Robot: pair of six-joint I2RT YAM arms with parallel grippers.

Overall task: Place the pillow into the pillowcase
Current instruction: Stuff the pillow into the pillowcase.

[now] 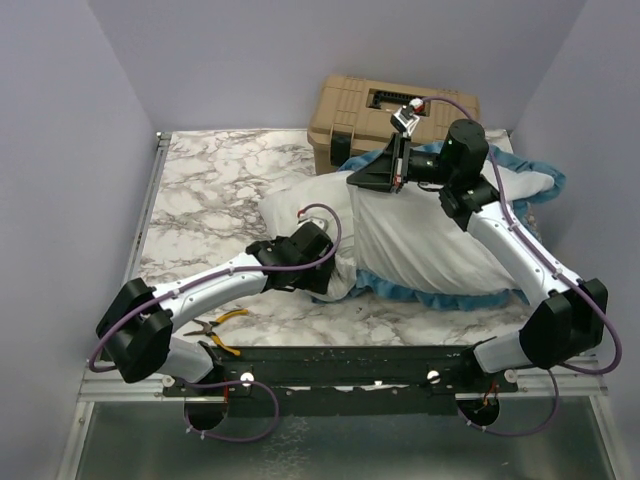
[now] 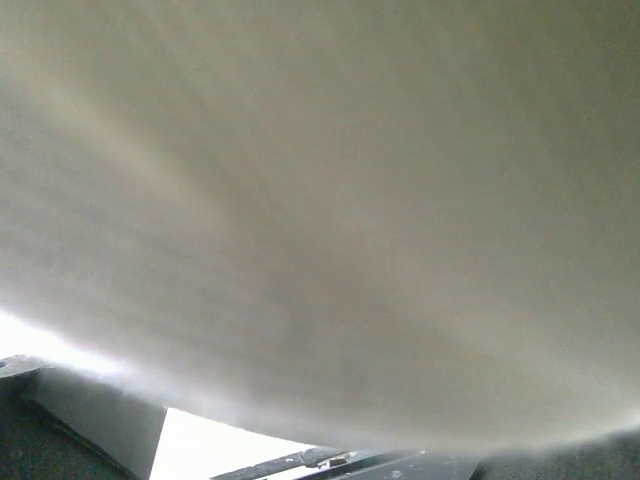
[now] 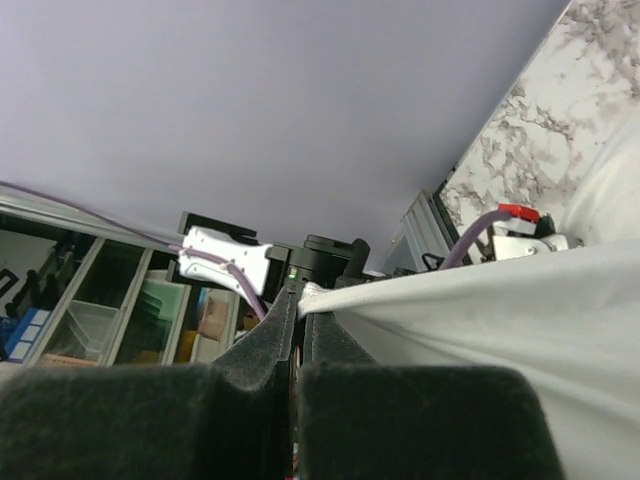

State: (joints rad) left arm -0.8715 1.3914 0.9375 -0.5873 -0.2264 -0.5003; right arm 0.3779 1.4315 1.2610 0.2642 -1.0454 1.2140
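Observation:
The white pillow (image 1: 290, 205) lies across the middle of the table, its left end bare. The rest sits under the pillowcase (image 1: 430, 240), which shows its plain white side and a blue frilled edge. My right gripper (image 1: 397, 178) is raised at the back, shut on the case's edge and holding it up; in the right wrist view the white fabric (image 3: 500, 310) is pinched at the gripper's (image 3: 300, 300) tips. My left gripper (image 1: 328, 276) is low at the pillow's near side, tips buried in fabric. White cloth (image 2: 320, 200) fills the left wrist view, with the jaws standing wide at the bottom corners.
A tan toolbox (image 1: 395, 115) stands at the back, just behind the right gripper. Yellow-handled pliers (image 1: 215, 330) lie by the near left edge. The marble tabletop (image 1: 220, 190) shows on the left. Lilac walls close in both sides.

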